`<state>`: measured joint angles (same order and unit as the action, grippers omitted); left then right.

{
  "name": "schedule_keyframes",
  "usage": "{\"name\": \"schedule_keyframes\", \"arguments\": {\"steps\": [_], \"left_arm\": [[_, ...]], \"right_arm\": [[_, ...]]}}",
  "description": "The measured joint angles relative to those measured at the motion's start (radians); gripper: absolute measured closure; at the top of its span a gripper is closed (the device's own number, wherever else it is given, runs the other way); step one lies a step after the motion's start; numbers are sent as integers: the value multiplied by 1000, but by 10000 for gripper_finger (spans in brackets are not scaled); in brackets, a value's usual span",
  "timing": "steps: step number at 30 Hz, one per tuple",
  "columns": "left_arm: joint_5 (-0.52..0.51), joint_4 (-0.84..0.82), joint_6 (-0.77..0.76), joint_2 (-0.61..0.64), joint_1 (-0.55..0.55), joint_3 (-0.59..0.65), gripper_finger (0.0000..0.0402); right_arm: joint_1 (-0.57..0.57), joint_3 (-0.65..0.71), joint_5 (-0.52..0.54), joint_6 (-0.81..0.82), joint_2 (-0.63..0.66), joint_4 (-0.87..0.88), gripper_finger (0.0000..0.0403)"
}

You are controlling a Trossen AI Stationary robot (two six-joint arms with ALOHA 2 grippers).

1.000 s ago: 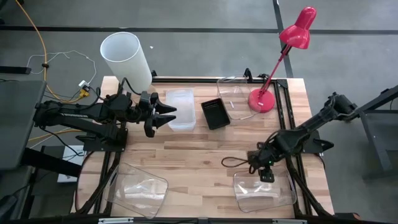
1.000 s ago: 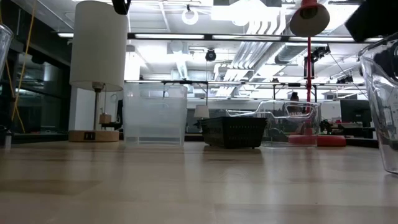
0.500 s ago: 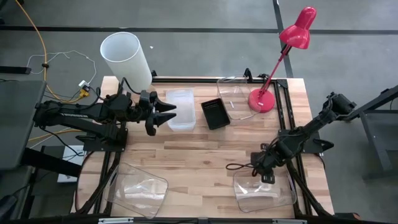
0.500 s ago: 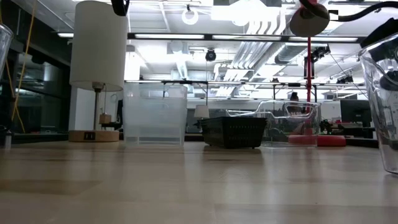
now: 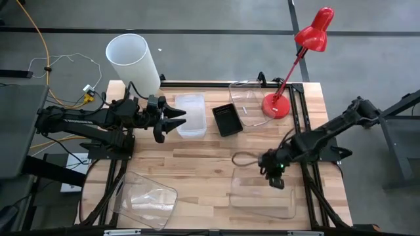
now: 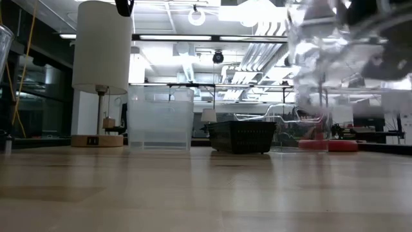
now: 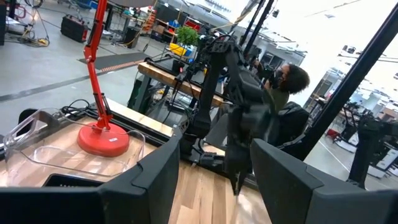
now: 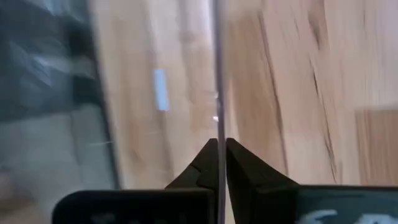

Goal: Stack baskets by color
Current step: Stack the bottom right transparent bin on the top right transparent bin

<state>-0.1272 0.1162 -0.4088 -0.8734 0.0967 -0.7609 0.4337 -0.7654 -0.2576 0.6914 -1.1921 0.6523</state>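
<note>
My right gripper (image 5: 275,176) is shut on a clear rounded-corner tub (image 5: 260,198) at the table's near right. In the low view that tub (image 6: 335,51) hangs tilted and blurred, well above the tabletop. A frosted white basket (image 5: 191,113) and a black perforated basket (image 5: 228,120) stand on their bases at the far middle. A second clear tub (image 5: 244,98) stands beside the lamp, and a third (image 5: 149,200) lies at the near left. My left gripper (image 5: 176,122) waits open, level, just left of the frosted basket, touching nothing. My right gripper pinches the clear tub's thin wall (image 8: 217,118) between its two fingers, at the tub's far rim (image 5: 270,172). The fingers slant down from above, coming from the right. The tub hangs tilted below them, clear of the table.
A red desk lamp (image 5: 279,105) stands at the far right, and a white cylindrical lampshade (image 5: 133,59) at the far left corner. A dark cable loop (image 5: 243,158) sticks out from my right arm, in the air left of the gripper. Bare wood (image 5: 203,164) lies in the table's middle.
My right gripper has shut on the clear tub's rim, then risen and gone toward the table's left. The tub, which stood on the table at the near right, is now lifted clear, tilted, and shifted left.
</note>
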Motion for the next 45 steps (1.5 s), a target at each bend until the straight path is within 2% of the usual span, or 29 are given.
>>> {"name": "schedule_keyframes", "arguments": {"steps": [4, 7, 10, 13, 19, 21, 23, 26, 31, 33, 40, 45], "left_arm": [[0, 0, 0, 0, 0, 0, 216], [0, 0, 0, 0, 0, 0, 216], [0, 0, 0, 0, 0, 0, 216], [0, 0, 0, 0, 0, 0, 216], [16, 1, -7, 0, 0, 0, 216], [19, 1, -7, 0, 0, 0, 216], [19, 1, -7, 0, 0, 0, 216], [19, 1, -8, 0, 0, 0, 216], [21, 1, -26, 0, 0, 0, 216], [22, 1, -33, 0, 0, 0, 216], [21, 1, -34, 0, 0, 0, 216], [21, 1, -34, 0, 0, 0, 216]], "right_arm": [[-98, -15, -50, 17, 92, -97, 401], [-189, -66, -12, 47, 152, -169, 402], [-294, -153, 135, 56, 185, -168, 402], [-402, -282, 283, -19, 189, -127, 403], [-622, -594, 559, -263, 74, 172, 403], [-715, -681, 612, -323, 16, 270, 402], [-810, -745, 588, -332, -43, 355, 403], [-936, -773, 478, -312, -121, 461, 403], [-1103, -684, 257, -309, -181, 502, 403], [-1150, -633, 202, -307, -189, 487, 403], [-1252, -535, 177, -262, -178, 404, 403], [-1264, -526, 261, -256, -179, 439, 403]]}}
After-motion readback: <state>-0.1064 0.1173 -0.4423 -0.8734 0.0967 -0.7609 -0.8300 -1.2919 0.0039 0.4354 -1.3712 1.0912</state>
